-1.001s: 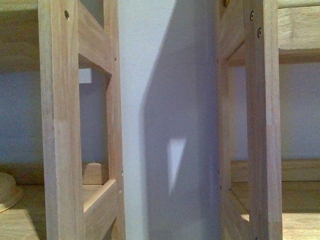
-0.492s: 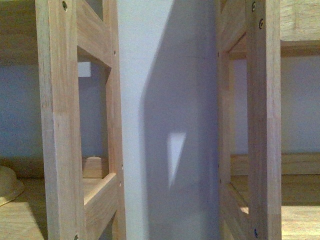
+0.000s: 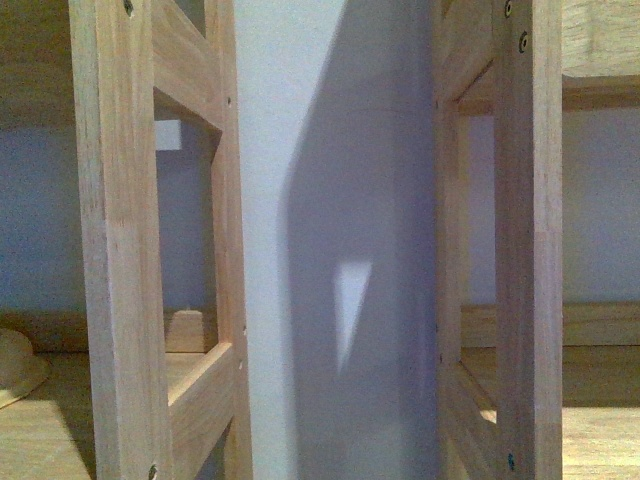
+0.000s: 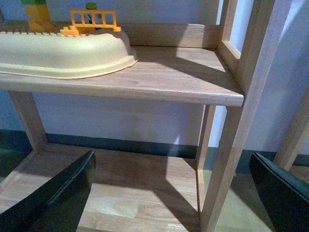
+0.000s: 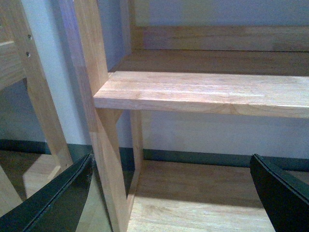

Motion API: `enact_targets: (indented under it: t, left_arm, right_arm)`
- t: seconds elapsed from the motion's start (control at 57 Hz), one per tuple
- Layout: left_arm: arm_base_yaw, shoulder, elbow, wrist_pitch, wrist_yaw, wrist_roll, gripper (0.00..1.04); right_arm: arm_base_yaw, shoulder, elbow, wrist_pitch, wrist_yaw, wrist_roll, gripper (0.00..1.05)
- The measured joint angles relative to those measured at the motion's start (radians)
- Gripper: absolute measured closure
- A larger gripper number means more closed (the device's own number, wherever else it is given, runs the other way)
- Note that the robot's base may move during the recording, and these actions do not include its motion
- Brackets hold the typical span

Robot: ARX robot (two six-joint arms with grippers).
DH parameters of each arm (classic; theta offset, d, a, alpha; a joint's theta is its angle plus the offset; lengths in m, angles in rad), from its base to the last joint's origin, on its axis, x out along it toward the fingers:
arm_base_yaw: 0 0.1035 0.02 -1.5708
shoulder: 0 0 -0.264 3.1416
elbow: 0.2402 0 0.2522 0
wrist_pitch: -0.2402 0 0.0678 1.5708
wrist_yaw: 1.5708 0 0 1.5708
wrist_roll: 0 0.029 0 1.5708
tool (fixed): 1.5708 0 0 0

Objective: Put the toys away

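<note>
Two wooden shelf units [image 3: 130,250] stand before us, the right unit [image 3: 525,250] apart from the left, a pale wall [image 3: 340,200] between them. Our left gripper [image 4: 169,193] is spread wide and empty below a shelf board [image 4: 159,79] carrying a cream tray [image 4: 63,50]; an orange toy fence [image 4: 94,19] sits on top of it. Our right gripper [image 5: 169,193] is likewise spread wide and empty. We see no plush toy and no legible writing.

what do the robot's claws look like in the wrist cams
Only the fingers show. The left claw has two matte black, flat, wedge-shaped fingers with plain surfaces. The right claw looks the same, black angular fingers. No cables or markings are visible.
</note>
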Motion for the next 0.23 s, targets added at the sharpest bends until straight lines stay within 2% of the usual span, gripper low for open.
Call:
enact_targets:
  t: [0.228]
  left_arm:
    - [0.0,0.0,0.0,0.0,0.0,0.0,0.06]
  right_arm:
    - [0.0,0.0,0.0,0.0,0.0,0.0,0.07]
